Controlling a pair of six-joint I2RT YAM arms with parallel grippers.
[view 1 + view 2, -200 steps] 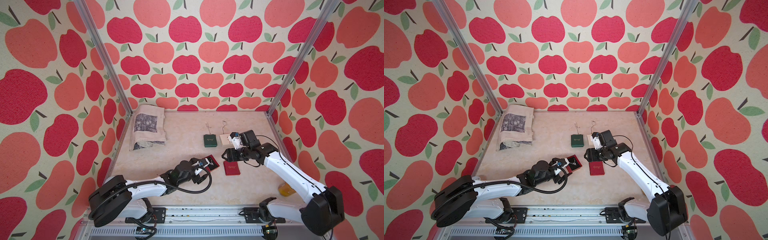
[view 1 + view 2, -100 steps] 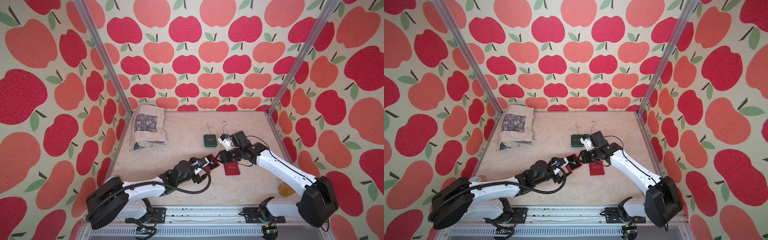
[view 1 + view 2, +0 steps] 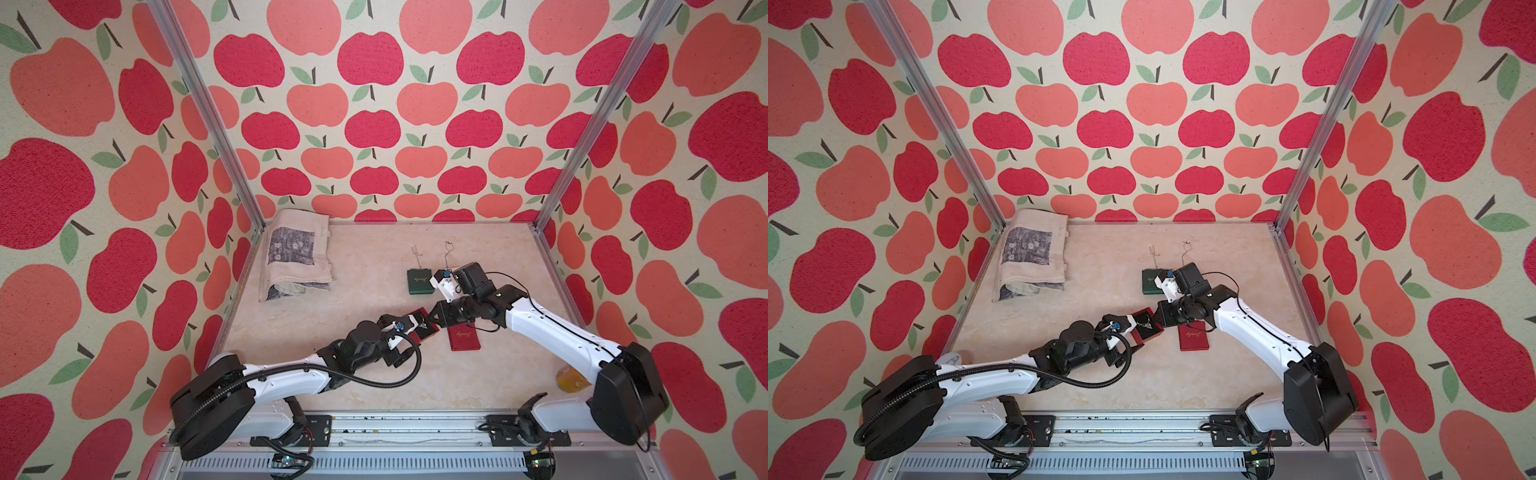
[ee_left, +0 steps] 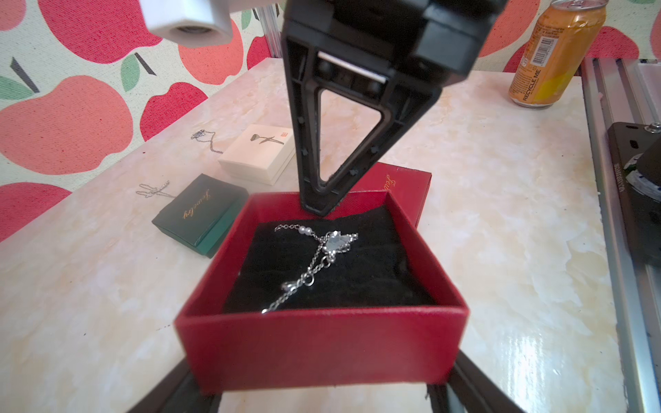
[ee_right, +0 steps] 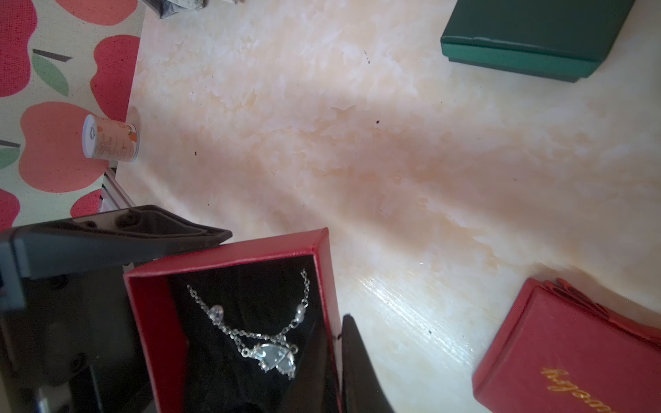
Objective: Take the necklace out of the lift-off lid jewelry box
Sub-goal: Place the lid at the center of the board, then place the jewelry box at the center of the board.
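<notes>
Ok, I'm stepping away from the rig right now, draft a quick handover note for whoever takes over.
Left gripper: clamped on the sides of the open red box.
Right gripper: shut, tip at the box's far rim, no necklace visibly in it.
Necklace: lying on the black pad inside the box.
Done: red lid off, on the table beside the box.
To do: grasp the necklace and lift it out.

Glossy marbled table point(image 4: 500, 214), matt red box point(image 4: 322, 347), metal necklace point(image 4: 334, 243).

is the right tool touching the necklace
Apart. In the left wrist view, bare black padding shows between the tip of the right tool and the necklace lying in the red box.
</notes>
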